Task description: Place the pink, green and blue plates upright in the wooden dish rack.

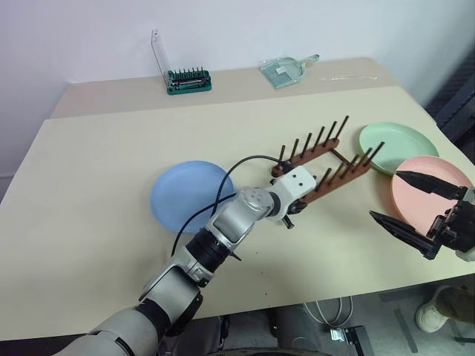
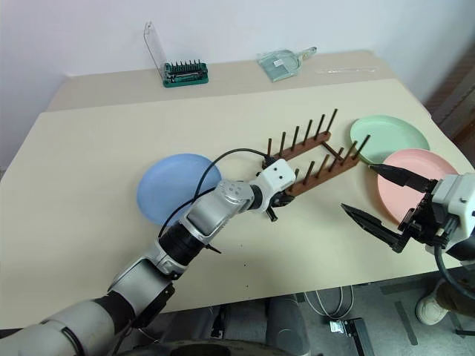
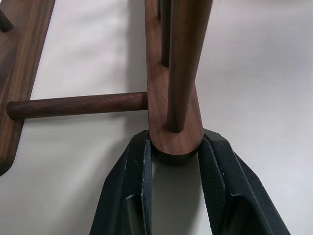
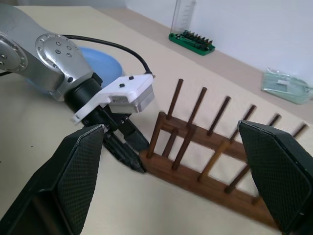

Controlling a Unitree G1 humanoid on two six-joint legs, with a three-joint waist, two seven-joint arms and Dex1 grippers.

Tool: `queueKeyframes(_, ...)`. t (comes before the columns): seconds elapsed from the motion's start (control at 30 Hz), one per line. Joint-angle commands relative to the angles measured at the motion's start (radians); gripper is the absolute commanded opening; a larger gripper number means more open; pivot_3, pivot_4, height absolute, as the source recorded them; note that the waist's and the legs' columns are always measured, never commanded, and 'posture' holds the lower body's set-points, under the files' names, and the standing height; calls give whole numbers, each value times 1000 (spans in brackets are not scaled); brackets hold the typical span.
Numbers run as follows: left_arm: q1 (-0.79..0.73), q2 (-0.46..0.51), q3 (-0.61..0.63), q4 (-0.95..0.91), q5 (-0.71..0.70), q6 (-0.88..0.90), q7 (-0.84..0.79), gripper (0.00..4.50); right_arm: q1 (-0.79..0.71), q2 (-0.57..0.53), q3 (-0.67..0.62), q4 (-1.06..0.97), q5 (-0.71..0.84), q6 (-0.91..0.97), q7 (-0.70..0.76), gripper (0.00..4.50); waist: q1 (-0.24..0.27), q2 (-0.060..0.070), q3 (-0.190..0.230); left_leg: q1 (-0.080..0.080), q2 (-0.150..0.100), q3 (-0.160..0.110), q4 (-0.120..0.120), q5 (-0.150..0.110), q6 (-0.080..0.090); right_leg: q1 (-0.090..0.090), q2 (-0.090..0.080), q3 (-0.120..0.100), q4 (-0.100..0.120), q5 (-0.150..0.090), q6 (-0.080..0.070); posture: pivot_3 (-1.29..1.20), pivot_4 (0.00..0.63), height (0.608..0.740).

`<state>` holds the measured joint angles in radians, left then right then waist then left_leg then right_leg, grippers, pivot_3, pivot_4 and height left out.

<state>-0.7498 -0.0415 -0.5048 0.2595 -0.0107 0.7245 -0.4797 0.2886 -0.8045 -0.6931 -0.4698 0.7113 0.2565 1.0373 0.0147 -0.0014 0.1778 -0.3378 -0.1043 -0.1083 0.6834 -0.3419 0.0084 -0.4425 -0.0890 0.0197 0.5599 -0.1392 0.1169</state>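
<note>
Left gripper (image 3: 175,161): fingers (image 3: 128,196) drawn in on either side of the rounded end of one rail of the rack (image 1: 324,165), both pads touching or nearly touching the wood; the rail end sits between them on the table (image 1: 96,222). Whether the grip is fully tight cannot be told.

Right gripper (image 2: 375,194): spread wide, holding nothing, hovering above the table to the right of the rack, its tips aimed toward the rack and the left gripper.

Rack: lies flat on the table, stretching away from the left gripper toward the far right. Its slots between the pegs hold no plate.

Blue plate (image 1: 189,194): flat on the table, just to the left of the left gripper, partly behind its arm.

Pink plate (image 1: 423,185): flat on the table directly under and beyond the right gripper.

Green plate (image 1: 387,138): flat, just beyond the pink one, near the rack's far end.

Bit holder (image 1: 188,81): far table edge, well away from both grippers.
</note>
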Motion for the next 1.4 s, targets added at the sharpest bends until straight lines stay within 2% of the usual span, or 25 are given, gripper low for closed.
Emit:
queueKeyframes(0.03,-58,50,102,-1,-14,-51,-26,768,-7,0,-14,-24,10,-9,-3,4500,-1,0,0,0,0,0,0,0,0,0,0,0,0,0,0,0,150,740)
queueKeyframes(0.1,-70,105,69,-11,1,-130,-105,768,-12,-1,-11,-18,9,-11,-2,4500,-1,1,-1,0,0,0,0,0,0,0,0,0,0,0,0,0,150,740)
queueKeyframes(0.23,-60,219,47,-52,-109,-181,-429,768,-44,-9,19,0,6,-12,2,4500,3,4,-2,0,0,0,0,1,-2,-1,0,0,0,0,0,0,150,740)
queueKeyframes(0.33,-76,238,64,0,-86,-219,-444,768,-59,-10,27,-1,6,-6,1,4500,14,4,-2,0,-2,0,1,1,-2,0,-1,0,0,0,0,0,150,740)
queueKeyframes(0.53,-80,276,66,22,-94,-313,-571,768,-60,-12,29,4,3,-7,9,4500,23,4,-2,0,-1,0,0,1,-1,-1,-1,0,0,0,0,0,150,740)
queueKeyframes(0.63,-36,338,-19,-38,-45,-374,-663,768,-63,-11,29,5,3,-7,8,4500,23,4,-2,0,-1,0,1,0,-1,-1,-1,0,0,0,0,0,150,740)
queueKeyframes(0.73,-12,330,-23,-29,-7,-433,-614,768,-65,-11,29,0,6,-4,6,4500,24,4,-3,0,-1,0,0,1,-1,-1,-1,0,0,0,0,0,150,740)
queueKeyframes(0.93,-11,303,7,-26,-30,-338,-603,768,-60,-5,34,-13,8,-2,1,4500,25,4,-2,0,-1,0,1,0,0,0,-1,0,0,0,0,0,150,740)
queueKeyframes(1.3,1,291,20,-59,-44,-278,-572,768,-80,-6,63,-4,3,-8,-6,4500,24,4,-2,0,-1,0,1,0,0,0,-1,0,1,0,0,0,150,740)
queueKeyframes(1.37,-5,285,37,-53,-66,-231,-576,1786,-85,-6,66,-2,2,-7,-6,4500,24,4,-2,0,-1,0,1,0,0,0,-1,0,1,0,0,0,150,740)
queueKeyframes(1.4,-8,284,42,-52,-73,-211,-577,2054,-87,-7,67,-1,2,-7,-7,4500,24,4,-2,0,-1,0,1,0,0,0,-1,0,1,0,0,0,150,740)
